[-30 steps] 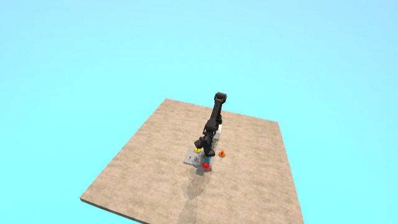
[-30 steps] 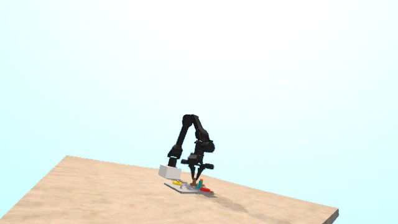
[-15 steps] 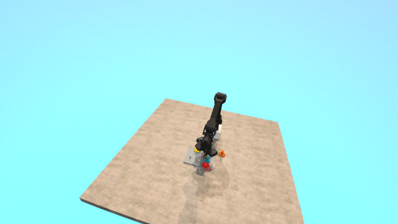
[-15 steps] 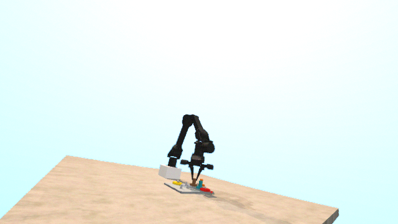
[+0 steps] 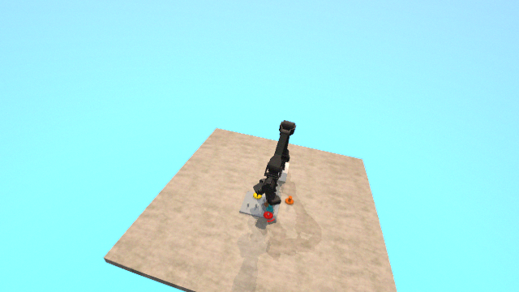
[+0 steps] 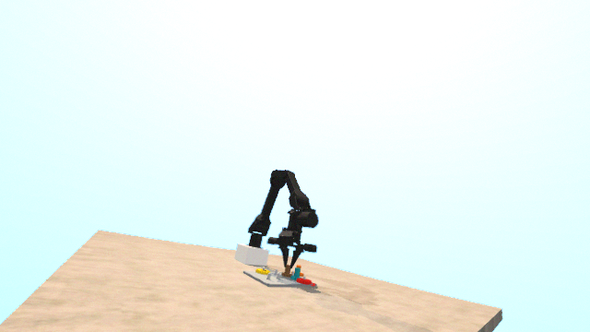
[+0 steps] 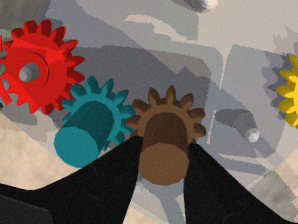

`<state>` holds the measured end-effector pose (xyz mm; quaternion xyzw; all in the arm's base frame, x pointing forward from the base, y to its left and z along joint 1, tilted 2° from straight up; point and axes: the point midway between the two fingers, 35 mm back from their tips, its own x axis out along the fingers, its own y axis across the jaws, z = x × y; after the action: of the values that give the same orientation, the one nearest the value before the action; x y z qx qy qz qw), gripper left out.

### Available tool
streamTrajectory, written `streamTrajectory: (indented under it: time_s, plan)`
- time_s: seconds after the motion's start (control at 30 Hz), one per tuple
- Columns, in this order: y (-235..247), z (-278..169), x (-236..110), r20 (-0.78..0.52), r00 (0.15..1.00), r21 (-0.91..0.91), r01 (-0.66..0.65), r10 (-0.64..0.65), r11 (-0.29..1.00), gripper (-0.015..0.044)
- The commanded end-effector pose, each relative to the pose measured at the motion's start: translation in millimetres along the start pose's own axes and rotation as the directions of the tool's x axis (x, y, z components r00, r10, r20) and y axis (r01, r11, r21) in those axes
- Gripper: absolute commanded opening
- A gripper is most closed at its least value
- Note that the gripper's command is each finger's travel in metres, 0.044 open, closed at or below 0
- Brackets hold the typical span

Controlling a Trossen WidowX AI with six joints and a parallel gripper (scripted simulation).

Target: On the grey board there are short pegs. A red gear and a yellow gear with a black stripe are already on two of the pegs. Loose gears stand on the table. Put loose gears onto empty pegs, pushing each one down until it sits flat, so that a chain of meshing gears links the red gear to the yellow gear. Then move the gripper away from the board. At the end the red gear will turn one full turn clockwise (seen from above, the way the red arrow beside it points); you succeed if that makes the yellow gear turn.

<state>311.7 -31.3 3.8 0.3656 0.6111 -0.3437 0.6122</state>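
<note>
My gripper [image 7: 164, 149] [image 6: 289, 267] is shut on the knob of the brown gear [image 7: 164, 162] [image 6: 287, 272], low over the grey board [image 5: 245, 210] [image 6: 255, 278]. The teal gear [image 7: 84, 145] [image 5: 269, 208] [image 6: 296, 273] stands on the board between the red gear [image 7: 55, 75] [image 5: 268, 215] [image 6: 303, 281] and the brown gear; its teeth reach both in the wrist view. Whether the brown gear sits flat, I cannot tell. The yellow gear [image 7: 290, 95] [image 5: 257, 195] [image 6: 262, 271] is on the board's other side. An empty peg [image 7: 250, 131] stands between the brown and yellow gears.
An orange gear [image 5: 289, 200] stands on the table beside the board; in the exterior view it is partly hidden behind the teal gear. Another empty peg [image 7: 206, 4] shows at the top of the wrist view. The arm's white base [image 6: 252, 254] is behind the board.
</note>
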Motion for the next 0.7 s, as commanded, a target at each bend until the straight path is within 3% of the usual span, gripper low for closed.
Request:
streamTrajectory:
  time_s: [0.0,0.13,0.3,0.47,0.67]
  plan:
    - [-1,0,1,-0.002,1.0,0.111,-0.001,0.001,0.994,0.0]
    - [-1,1,2,-0.002,1.0,0.201,0.0,0.001,0.98,0.0]
    - [0,0,3,-0.002,1.0,0.173,-0.001,0.001,0.985,0.0]
    - [0,0,2,-0.002,1.0,0.121,-0.001,0.001,0.993,0.0131]
    - [1,0,-9,-0.002,1.0,0.031,-0.001,0.001,1.0,0.014]
